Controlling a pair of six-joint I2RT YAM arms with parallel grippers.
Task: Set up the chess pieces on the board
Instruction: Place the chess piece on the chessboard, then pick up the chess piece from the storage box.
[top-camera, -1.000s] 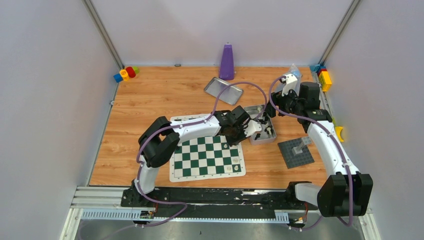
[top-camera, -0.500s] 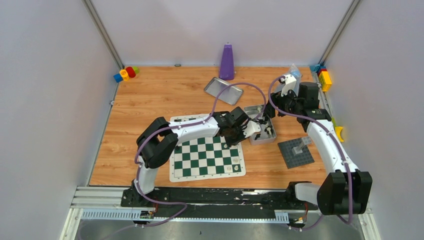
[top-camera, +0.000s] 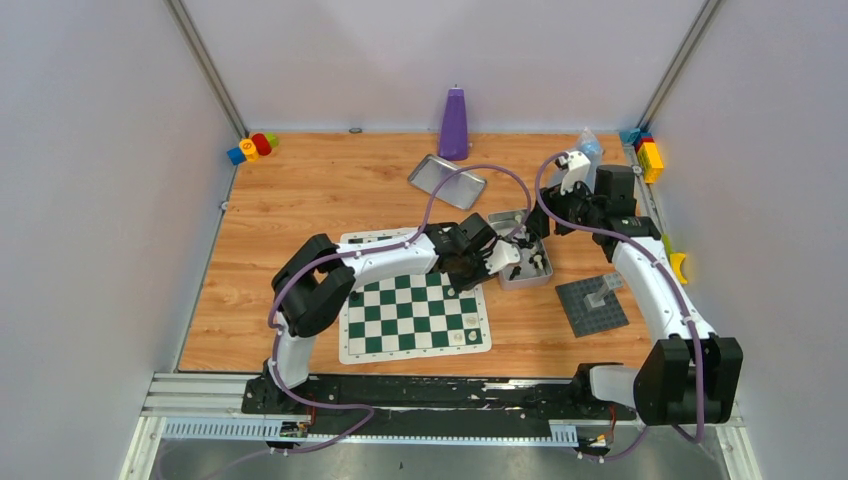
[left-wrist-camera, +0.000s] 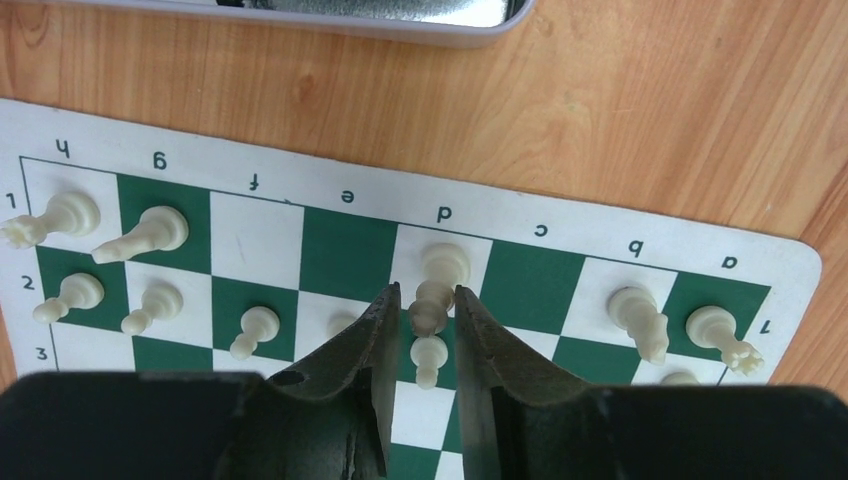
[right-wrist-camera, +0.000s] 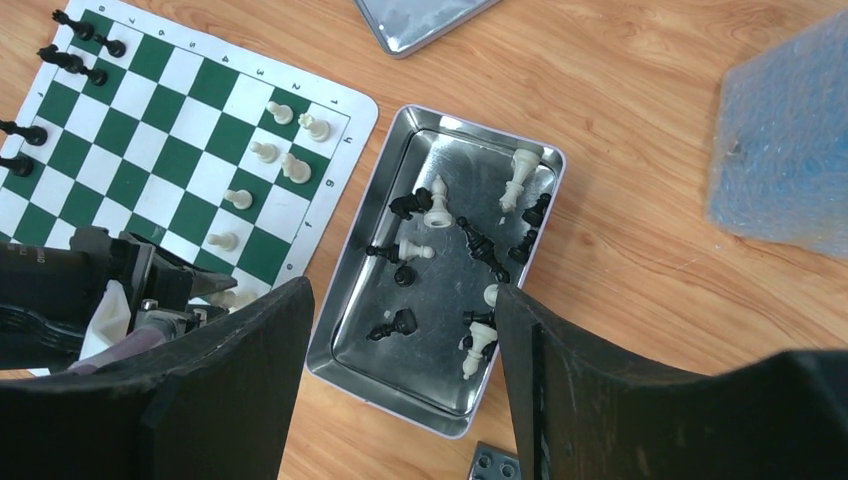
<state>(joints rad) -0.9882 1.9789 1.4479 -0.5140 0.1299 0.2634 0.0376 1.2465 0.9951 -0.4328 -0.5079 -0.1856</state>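
Note:
The green-and-white board (top-camera: 400, 320) lies in front of the left arm. In the left wrist view, several cream-white chess pieces stand on its first two rows (left-wrist-camera: 150, 232). My left gripper (left-wrist-camera: 427, 290) straddles a tall white piece (left-wrist-camera: 443, 272) standing on square d1. Its jaws are slightly apart, with a thin gap on the left side. A white pawn (left-wrist-camera: 428, 358) stands just in front of it. My right gripper (right-wrist-camera: 402, 288) hovers open and empty above a metal tin (right-wrist-camera: 345, 330) holding several black and white pieces (right-wrist-camera: 480, 245). Black pieces (right-wrist-camera: 70, 60) line the board's left side.
A purple bottle (top-camera: 454, 124) and a silver tray lid (top-camera: 447, 181) stand at the back. A grey studded baseplate (top-camera: 591, 305) lies right of the tin. Coloured blocks sit in the back left corner (top-camera: 251, 148) and back right corner (top-camera: 648, 155). A bubble-wrap bag (right-wrist-camera: 780, 140) lies near the right arm.
My left gripper's jaws have widened a little around the white piece on d1. Both arms have barely shifted.

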